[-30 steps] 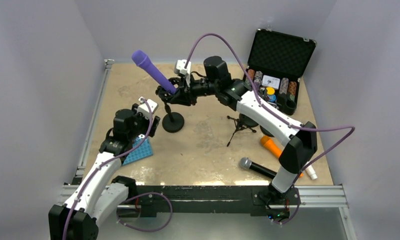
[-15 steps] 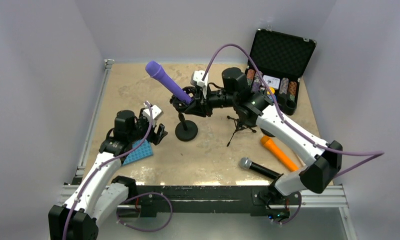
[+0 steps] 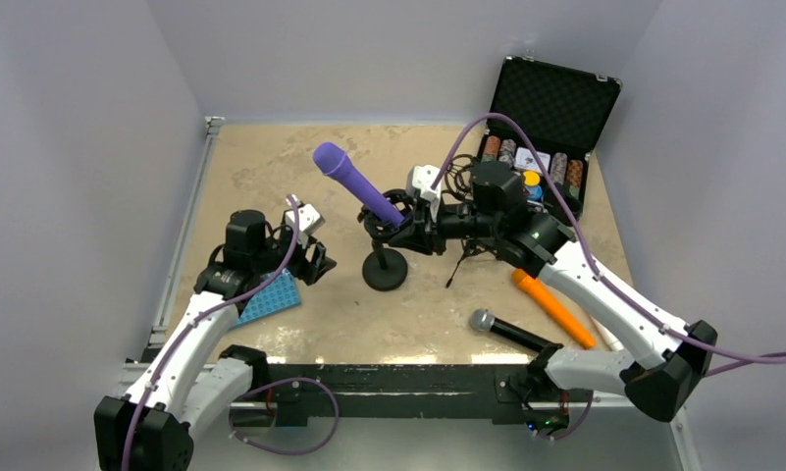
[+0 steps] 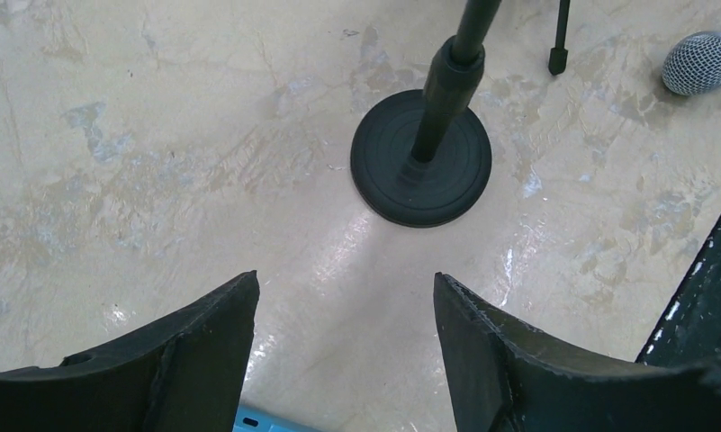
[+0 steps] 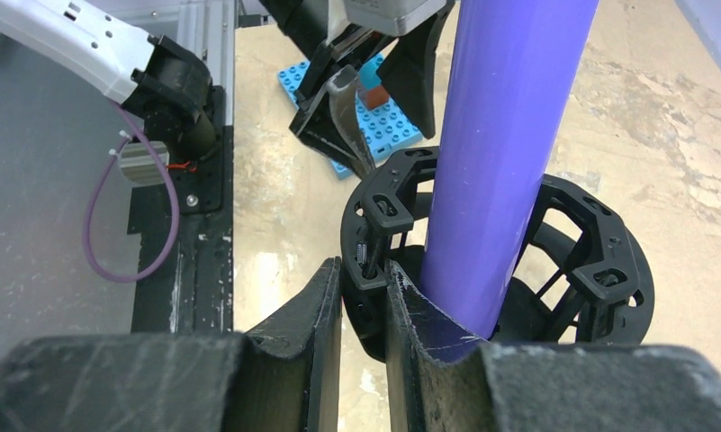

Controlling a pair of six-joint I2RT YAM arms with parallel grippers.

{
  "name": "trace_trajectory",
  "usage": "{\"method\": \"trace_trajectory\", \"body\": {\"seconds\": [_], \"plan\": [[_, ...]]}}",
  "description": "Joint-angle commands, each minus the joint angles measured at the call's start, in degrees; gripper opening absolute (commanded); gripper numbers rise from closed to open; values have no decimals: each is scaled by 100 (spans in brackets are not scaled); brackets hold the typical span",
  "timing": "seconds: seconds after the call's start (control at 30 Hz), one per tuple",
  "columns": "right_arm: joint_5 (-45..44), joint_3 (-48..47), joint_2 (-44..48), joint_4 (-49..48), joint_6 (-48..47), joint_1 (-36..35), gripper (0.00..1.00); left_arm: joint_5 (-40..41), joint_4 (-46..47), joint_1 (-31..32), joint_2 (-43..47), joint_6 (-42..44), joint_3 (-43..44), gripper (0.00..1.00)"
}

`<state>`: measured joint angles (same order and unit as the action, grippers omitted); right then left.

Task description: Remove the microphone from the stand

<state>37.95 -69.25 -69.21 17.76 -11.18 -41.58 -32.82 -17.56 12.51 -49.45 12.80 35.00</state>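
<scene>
Removal not yet done: purple microphone (image 3: 357, 183) seated in the black ring cradle (image 3: 389, 218) at the top of the stand (image 3: 385, 269), barrel through the ring, head tilted up and toward the left, out over the middle of the table (image 3: 271, 167). Round base flat on the tabletop, by the look of the left wrist view. Nothing gripping the microphone itself.

On the cradle's rim, the right gripper (image 3: 404, 224), pinched together. Up close from the right wrist, one finger (image 5: 293, 306) outside the ring wall and the other inside it, just beside the purple barrel but not closed around it. Low beside a blue brick plate (image 3: 271, 297), the left gripper (image 3: 315, 263), jaws well apart and holding nothing, aimed at the stand's base, near it but clear of it.

Left to do, on this evidence: nearly everything. Judged likely — stand steadied, a grip taken on the barrel, then a pull along its axis up and out of the ring. With a tight fit, some risk of the whole stand tipping or coming along. Elsewhere on the table, untouched: a black microphone with a silver head (image 3: 506, 330) and an orange microphone (image 3: 553, 302).
</scene>
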Motion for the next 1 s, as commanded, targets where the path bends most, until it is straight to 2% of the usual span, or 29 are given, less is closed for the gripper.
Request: {"method": "trace_trajectory", "body": {"seconds": [0.0, 0.43, 0.97], "plan": [[-116, 126, 455, -211, -143, 44, 0, -275, -13, 38, -77, 47, 324, 74], [-238, 598, 1020, 158, -245, 226, 0, -373, -75, 67, -221, 67, 464, 72], [-227, 724, 1273, 575, -349, 395, 0, -361, 3, 67, -293, 80, 451, 71]]}}
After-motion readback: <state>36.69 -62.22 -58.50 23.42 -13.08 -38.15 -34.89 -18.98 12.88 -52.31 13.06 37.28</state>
